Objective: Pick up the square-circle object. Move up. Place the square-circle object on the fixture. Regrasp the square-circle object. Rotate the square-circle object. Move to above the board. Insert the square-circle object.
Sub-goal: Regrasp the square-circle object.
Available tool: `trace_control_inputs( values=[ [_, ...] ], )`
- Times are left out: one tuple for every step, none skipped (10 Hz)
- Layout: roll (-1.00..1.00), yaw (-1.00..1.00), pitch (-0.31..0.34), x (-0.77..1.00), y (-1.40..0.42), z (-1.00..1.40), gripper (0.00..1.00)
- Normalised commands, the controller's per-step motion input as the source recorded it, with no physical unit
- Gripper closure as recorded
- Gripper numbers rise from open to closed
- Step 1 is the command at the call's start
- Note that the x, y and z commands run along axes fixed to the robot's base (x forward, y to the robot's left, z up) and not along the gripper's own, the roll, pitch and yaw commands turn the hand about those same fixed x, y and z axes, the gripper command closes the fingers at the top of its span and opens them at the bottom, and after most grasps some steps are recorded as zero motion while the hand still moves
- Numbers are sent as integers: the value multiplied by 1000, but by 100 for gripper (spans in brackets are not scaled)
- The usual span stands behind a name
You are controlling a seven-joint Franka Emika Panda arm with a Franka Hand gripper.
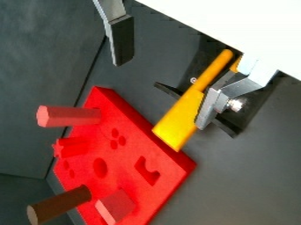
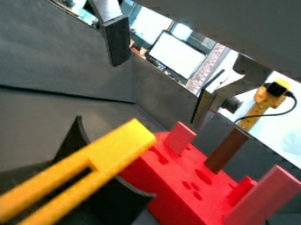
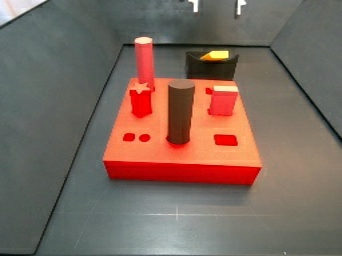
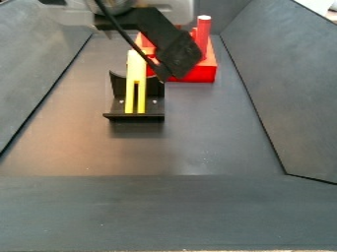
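The square-circle object [image 4: 136, 79], a yellow-orange block with two prongs, lies lengthwise in the scooped top of the black fixture [image 4: 134, 116]. In a side view only its end [image 3: 215, 54] shows on the fixture [image 3: 211, 68]. My gripper [image 3: 218, 6] hangs open above the fixture, its fingertips spread apart and holding nothing. In both wrist views one dark-padded finger [image 1: 121, 39] stands well off the block [image 1: 192, 101], which runs below the jaws [image 2: 83, 171]. The red board [image 3: 181, 145] lies just beyond the fixture.
On the board stand a pink-red peg [image 3: 143, 60], a thick dark cylinder [image 3: 179, 112] and a small red cube [image 3: 222, 100]. Dark sloping walls [image 3: 74, 90] close in the floor on both sides.
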Motion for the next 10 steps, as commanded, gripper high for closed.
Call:
trace_control_inputs(
  values=[
    [-7, -56, -43, -1000, 3, 11, 0],
    [7, -46, -78, -1000, 3, 14, 0],
    [11, -39, -91, -1000, 5, 13, 0],
    [18, -11, -120, -1000, 2, 18, 0],
    [21, 0, -132, -1000, 3, 19, 0],
    [24, 23, -152, -1000, -2, 17, 0],
    [26, 37, -165, -973, -6, 16, 0],
    [26, 58, -180, -807, -8, 10, 0],
    [809, -1000, -22, -540, -1000, -769, 0],
    [814, -1000, -31, -423, -1000, -739, 0]
  ],
)
